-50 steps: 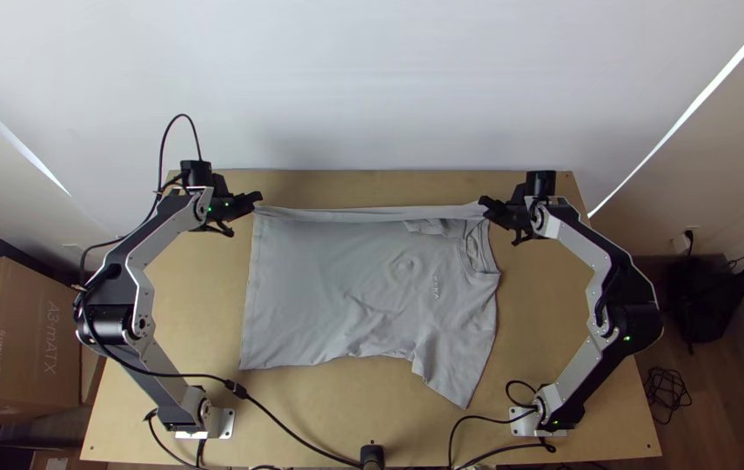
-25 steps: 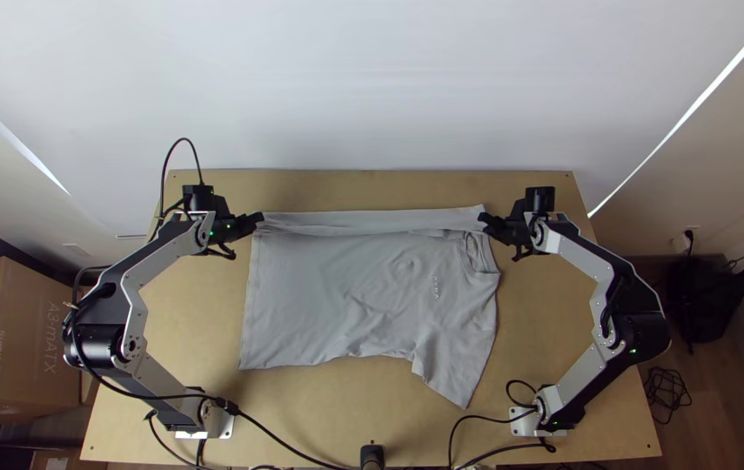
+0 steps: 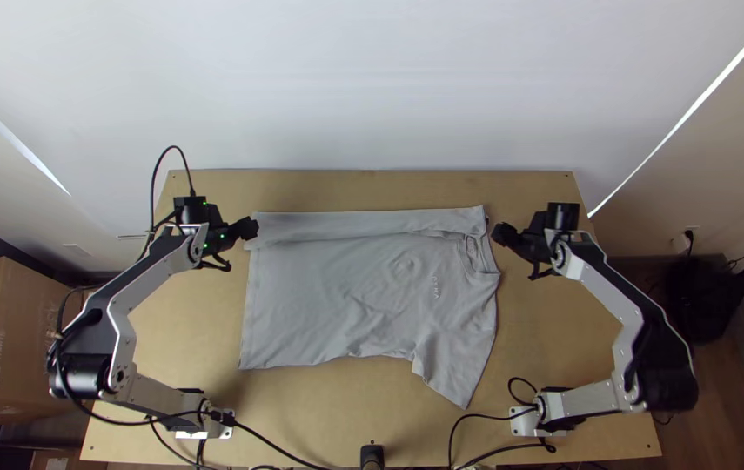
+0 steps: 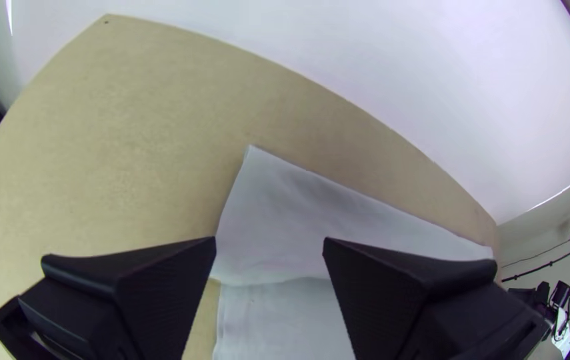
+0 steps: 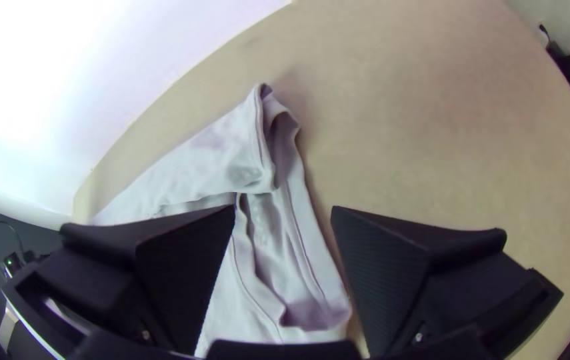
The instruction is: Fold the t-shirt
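Left gripper (image 4: 270, 241) and right gripper (image 5: 285, 212): fingers parted widely, nothing held, each positioned just beside its own end of the strip (image 3: 345, 224). The shirt (image 3: 354, 296) is laid on the table (image 3: 372, 187), its far side folded over as that strip, the near sleeve (image 3: 454, 374) spread out. The cloth is judged light, soft and easily rucked; it is best pinched at the sleeve and near left corner (image 3: 248, 359) together. Small print (image 3: 436, 285) is borne on the chest, lettering on the box (image 3: 19, 339) at left.

Top view high, steeply down — wrist views close, t-shirt's folded strip (image 3: 337, 224) common to both.
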Robot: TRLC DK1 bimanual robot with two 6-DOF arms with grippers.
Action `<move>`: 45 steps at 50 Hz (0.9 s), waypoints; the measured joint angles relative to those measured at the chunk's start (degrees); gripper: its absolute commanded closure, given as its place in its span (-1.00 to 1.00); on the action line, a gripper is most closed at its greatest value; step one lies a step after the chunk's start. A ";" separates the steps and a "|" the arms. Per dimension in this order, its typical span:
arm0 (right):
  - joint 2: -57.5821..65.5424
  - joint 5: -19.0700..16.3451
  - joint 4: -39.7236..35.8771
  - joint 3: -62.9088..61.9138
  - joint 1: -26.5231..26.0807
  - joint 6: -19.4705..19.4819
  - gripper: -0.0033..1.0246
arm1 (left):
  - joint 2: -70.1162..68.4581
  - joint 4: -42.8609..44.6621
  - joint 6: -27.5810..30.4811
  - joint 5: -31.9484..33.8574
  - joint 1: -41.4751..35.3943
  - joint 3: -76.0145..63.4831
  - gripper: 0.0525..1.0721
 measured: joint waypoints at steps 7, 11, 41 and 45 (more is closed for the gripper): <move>-9.57 -1.07 -4.59 -1.88 -1.90 -0.48 -0.52 | -5.66 -0.35 0.07 0.04 0.13 -2.36 -0.65; -14.08 -1.22 -12.46 -1.92 -2.45 -1.75 -0.67 | -9.62 -1.77 0.42 0.17 0.28 -3.37 -0.65; -19.56 -6.03 -45.97 -13.22 -0.74 -15.17 -0.10 | -30.27 -17.70 1.97 0.94 0.76 -3.28 -0.64; -18.14 -6.19 -46.01 -15.37 -0.63 -16.63 -0.06 | -30.27 -18.10 1.99 0.94 0.76 -2.99 -0.64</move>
